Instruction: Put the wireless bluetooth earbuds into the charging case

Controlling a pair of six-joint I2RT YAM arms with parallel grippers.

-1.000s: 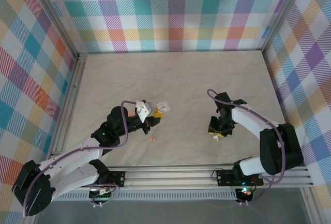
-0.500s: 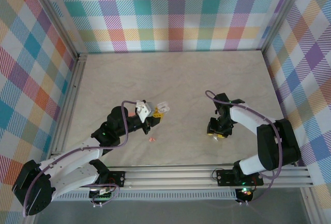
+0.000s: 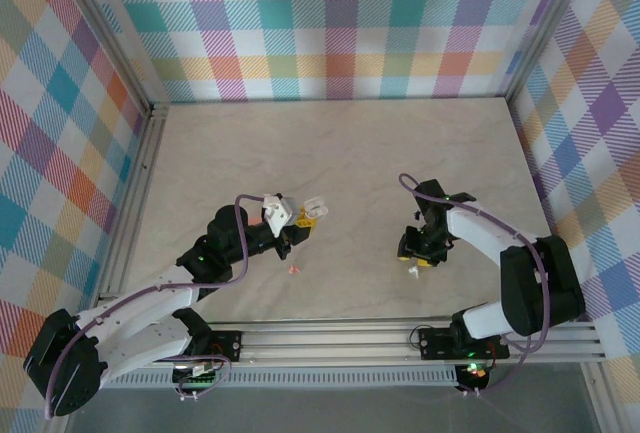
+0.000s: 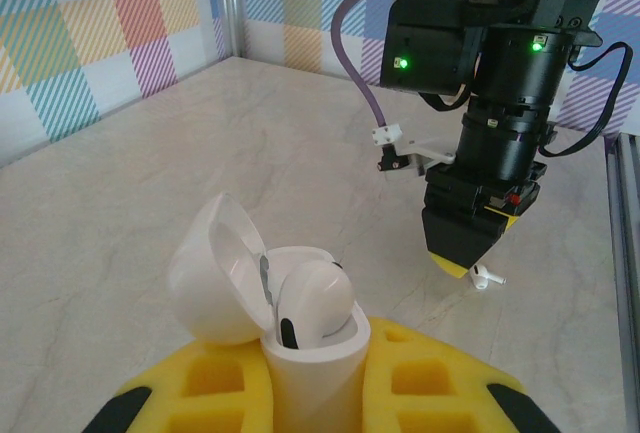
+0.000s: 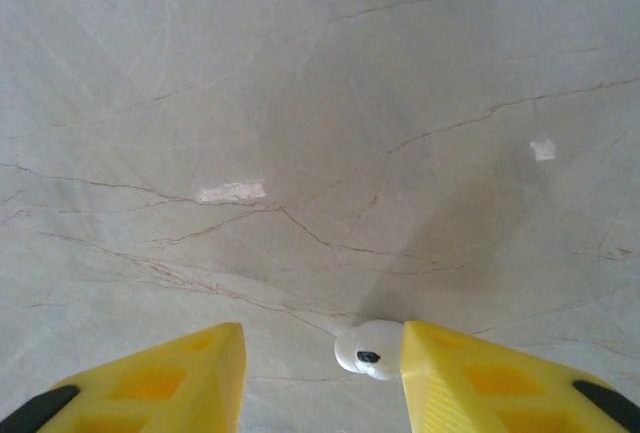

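One white earbud (image 5: 368, 349) lies on the table (image 5: 300, 103) toward its near edge, touching one side of my spread right gripper (image 5: 320, 338), a second white earbud (image 4: 315, 298) sits in the open charging case (image 4: 215, 273) pinched by my left gripper (image 4: 310, 393), and a pink earbud (image 3: 292, 269) lies between.

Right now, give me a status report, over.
Left tool shut on open case, white earbud inside. Right tool open, over a loose white earbud touching one finger. Spare pink earbud on table between arms.
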